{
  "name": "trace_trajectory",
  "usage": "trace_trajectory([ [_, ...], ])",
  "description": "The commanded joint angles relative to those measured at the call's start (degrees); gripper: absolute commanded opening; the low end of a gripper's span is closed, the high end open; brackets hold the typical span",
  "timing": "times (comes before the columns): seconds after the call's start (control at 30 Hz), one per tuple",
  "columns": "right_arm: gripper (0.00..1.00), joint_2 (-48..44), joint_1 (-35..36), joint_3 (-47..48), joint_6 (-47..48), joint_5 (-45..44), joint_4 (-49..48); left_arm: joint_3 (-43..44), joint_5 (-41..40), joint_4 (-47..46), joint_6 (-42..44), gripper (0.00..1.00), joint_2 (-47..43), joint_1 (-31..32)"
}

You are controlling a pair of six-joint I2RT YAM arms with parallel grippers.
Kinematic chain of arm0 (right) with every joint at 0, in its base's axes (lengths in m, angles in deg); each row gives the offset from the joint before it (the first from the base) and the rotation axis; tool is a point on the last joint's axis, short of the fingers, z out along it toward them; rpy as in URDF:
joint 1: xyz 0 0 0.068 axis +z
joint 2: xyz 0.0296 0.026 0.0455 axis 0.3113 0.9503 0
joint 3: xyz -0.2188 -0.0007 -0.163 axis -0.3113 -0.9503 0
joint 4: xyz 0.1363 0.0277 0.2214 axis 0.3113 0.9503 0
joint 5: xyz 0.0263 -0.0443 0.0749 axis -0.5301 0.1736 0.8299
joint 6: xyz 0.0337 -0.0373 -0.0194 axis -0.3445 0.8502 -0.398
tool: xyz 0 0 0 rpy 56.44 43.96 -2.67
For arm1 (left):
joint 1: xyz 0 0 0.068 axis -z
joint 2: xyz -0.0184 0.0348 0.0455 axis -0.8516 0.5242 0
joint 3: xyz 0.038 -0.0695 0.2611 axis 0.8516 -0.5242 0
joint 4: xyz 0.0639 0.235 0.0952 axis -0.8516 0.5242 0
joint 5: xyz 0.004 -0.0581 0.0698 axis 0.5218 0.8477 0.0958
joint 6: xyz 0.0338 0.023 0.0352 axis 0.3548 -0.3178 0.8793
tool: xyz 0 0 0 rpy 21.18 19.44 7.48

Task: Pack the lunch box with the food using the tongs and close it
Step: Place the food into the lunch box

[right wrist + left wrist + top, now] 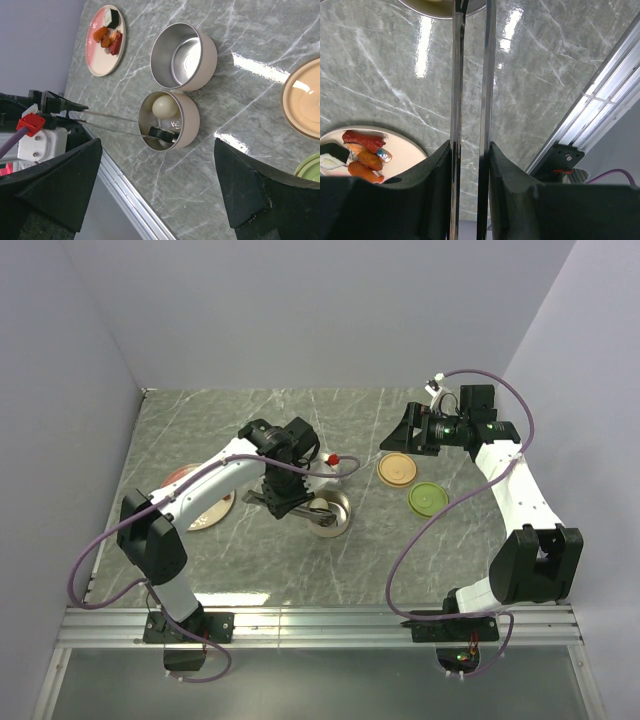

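Your left gripper (pixel 469 152) pinching tongs (pixel 487 75); tips ahead of it inside one tin (pixel 189 122), at dark-and-white piece (pixel 161 133) beside whitish ball (pixel 164 106). Second tin (pixel 206 59) empty. Orange-red chunks (pixel 101 34) wait on pink plate (pixel 102 65) beside that gripper. Your right gripper (pixel 157 175) spread, holding nothing; orange lid (pixel 302 100), green lid (pixel 311 167) off, by its finger

This is a robotics lab test cell: plain pale walls (pixel 300 310) box in a grey marble-patterned surface (pixel 200 430) on three sides. A left arm (pixel 215 480) and a right arm (pixel 515 485), both white and black, are bolted to an aluminium rail (pixel 320 625) at its near edge. Purple cables (pixel 73 575) loop from them.
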Motion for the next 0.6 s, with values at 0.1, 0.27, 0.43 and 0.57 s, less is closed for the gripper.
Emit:
trace_trajectory([
  [0.1, 1.00, -0.7, -0.5, 0.5, 0.6, 0.2, -0.5, 3.6, -0.3, 1.4, 1.5, 0.29, 0.1, 0.7],
  [0.27, 1.00, -0.6, -0.5, 0.5, 0.7, 0.2, -0.4, 3.8, -0.7, 1.6, 1.4, 0.41, 0.5, 1.1],
  [0.43, 1.00, -0.5, -0.4, 0.9, 0.8, -0.3, -0.2, 3.7, -1.1, 1.8, 1.5, 0.44, 0.5, 1.3],
  [0.57, 1.00, -0.4, -0.5, 1.2, 0.8, -0.3, -0.1, 3.7, -1.0, 2.0, 1.5, 0.45, 0.5, 1.4],
])
